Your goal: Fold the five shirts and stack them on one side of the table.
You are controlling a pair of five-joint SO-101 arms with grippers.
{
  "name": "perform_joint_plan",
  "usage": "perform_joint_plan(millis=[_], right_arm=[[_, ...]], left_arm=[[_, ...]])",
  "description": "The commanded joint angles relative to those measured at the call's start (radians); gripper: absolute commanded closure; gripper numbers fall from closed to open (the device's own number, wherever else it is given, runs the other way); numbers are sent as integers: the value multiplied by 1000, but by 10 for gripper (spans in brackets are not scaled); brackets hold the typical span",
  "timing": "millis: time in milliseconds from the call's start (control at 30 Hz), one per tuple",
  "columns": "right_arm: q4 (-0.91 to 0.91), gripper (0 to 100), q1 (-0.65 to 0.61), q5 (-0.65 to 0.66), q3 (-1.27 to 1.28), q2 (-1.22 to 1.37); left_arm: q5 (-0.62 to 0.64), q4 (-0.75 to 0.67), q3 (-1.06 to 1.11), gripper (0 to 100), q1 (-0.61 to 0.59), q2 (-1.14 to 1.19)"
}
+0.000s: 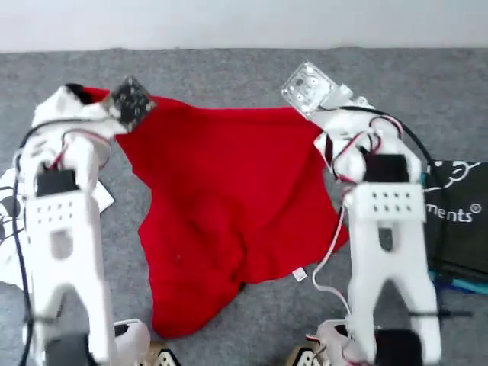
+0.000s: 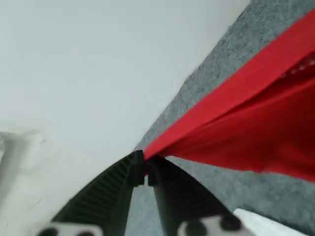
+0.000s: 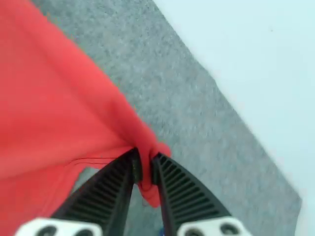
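At the near edge of the table (image 1: 259, 324) stand the bases of the 2 arms, the left arm (image 1: 65, 229) and the right arm (image 1: 389, 229), with 1 red shirt (image 1: 229, 191) lying between them. The shirt's nearest part is bunched into a rounded lump close to the left arm's base. A small white tag (image 1: 299, 274) sticks out from its near hem toward the right arm. Just beside the right arm, at the table's side edge, lies a folded black shirt (image 1: 461, 221) with white print. Farther out the red shirt spreads wide and rumpled over the grey surface, and its far edge runs between the 2 pincers. The left gripper (image 2: 145, 164) has its black ribbed fingers (image 2: 113, 191) pressed together on 1 far corner, and the cloth pulls away from it in a taut fold. The right gripper (image 3: 145, 164) pinches the other far corner, a wad of red cloth caught between its fingers (image 3: 182, 191). Beyond both lies bare grey table, then a white wall (image 1: 244, 23)
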Motion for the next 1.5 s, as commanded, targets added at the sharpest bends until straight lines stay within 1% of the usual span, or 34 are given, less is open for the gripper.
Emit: perform_joint_plan(millis=[0,167,267,467,600,667,767,833,967,1067,1133,1267,1333,1467], right_arm=[[-150,988,1,54,-107,120],[-269,988,2,106,-296,348],[-280,988,2,127,-454,484],[-271,988,2,141,-735,708],[-271,988,2,161,-841,800],[-271,988,1,183,-875,829],[-271,988,-4,213,-896,851],[-266,988,-4,229,-896,854],[-153,988,-4,230,-899,849],[-76,988,-4,229,-899,854],[-50,988,-4,227,-899,858],[4,988,-4,226,-896,869],[48,988,-4,226,-896,881],[134,988,-1,213,-896,895]], left_arm=[[-8,-34,-229,985,9,178],[-9,-29,-532,985,11,427],[-60,11,-694,985,11,543],[-87,216,-1018,985,11,690],[-91,310,-1191,985,11,767],[-129,364,-1264,985,18,801],[-198,480,-1346,985,31,827],[-213,577,-1395,985,46,830],[-215,772,-1466,985,66,832],[-210,861,-1480,985,71,838],[-181,873,-1463,985,71,839],[8,833,-1389,985,71,875],[83,845,-1365,984,77,922],[242,957,-1397,960,118,1026]])
